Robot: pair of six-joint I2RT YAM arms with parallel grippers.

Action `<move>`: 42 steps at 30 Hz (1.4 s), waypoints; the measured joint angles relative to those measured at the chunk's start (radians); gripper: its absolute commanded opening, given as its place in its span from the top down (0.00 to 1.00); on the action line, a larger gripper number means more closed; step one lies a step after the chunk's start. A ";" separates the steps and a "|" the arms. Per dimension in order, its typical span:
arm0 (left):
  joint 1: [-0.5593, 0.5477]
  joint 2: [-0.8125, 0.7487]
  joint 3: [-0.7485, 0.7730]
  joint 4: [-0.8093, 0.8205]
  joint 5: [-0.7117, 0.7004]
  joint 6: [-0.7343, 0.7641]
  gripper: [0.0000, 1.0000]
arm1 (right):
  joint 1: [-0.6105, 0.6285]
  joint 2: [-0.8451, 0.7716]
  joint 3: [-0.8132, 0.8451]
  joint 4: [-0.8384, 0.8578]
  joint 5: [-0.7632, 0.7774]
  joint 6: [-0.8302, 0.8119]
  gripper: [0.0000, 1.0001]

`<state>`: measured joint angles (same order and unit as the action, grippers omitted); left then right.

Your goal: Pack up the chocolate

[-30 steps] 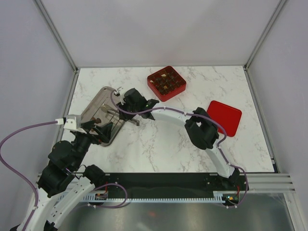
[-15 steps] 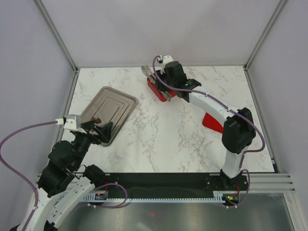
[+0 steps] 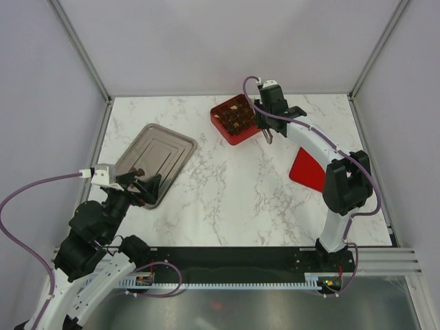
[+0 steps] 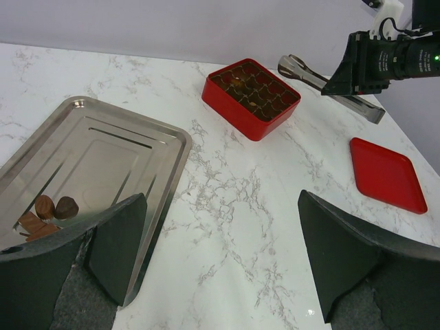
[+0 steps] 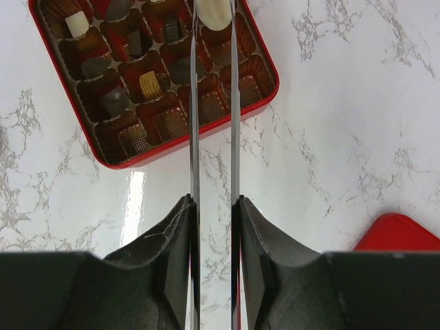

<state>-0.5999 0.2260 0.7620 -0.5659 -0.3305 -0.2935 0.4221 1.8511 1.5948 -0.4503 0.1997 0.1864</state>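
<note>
Far centre of the marble table (image 4: 240, 206), red gridded box (image 5: 120, 161) sits open. Right gripper (image 5: 213, 206) hangs by its right edge, fingers (image 5: 180, 220) pressed against the outer sides of the tongs (image 5: 194, 124), clamping them. Tong arms run out nearly parallel over the box; at their tips a cream chocolate piece (image 5: 214, 14) is pinched, above the box's far cells. Cannot tell whether it touches a cell yet.

Box contents: chocolate in the cells (image 5: 150, 82), mostly dark with one caramel-coloured and one pale; the cells closest to the right wrist camera show bare liner.

Red lid (image 4: 385, 175) lies flat on the table, right of the box and nearer, well apart from it.

Left side: metal tray (image 4: 130, 117) lies at an angle. Left gripper (image 4: 220, 234) hovers over its near end, jaws spread wide, gripping nothing. Brown chocolate pieces (image 4: 55, 207), a small cluster, lie in the tray's near left corner.
</note>
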 measured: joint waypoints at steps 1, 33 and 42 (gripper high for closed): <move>0.000 0.000 0.000 0.000 0.000 0.000 0.00 | -0.001 0.003 0.000 -0.001 0.001 0.000 0.66; 0.000 0.016 0.000 0.000 0.000 0.000 0.00 | -0.014 0.097 0.049 -0.016 0.005 -0.008 0.51; 0.000 0.016 0.000 0.000 0.001 0.000 0.00 | -0.005 0.086 0.056 -0.043 -0.022 -0.008 0.53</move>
<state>-0.5999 0.2420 0.7620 -0.5659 -0.3298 -0.2932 0.4171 1.9373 1.6512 -0.4938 0.1780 0.1783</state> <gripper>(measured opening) 0.993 0.478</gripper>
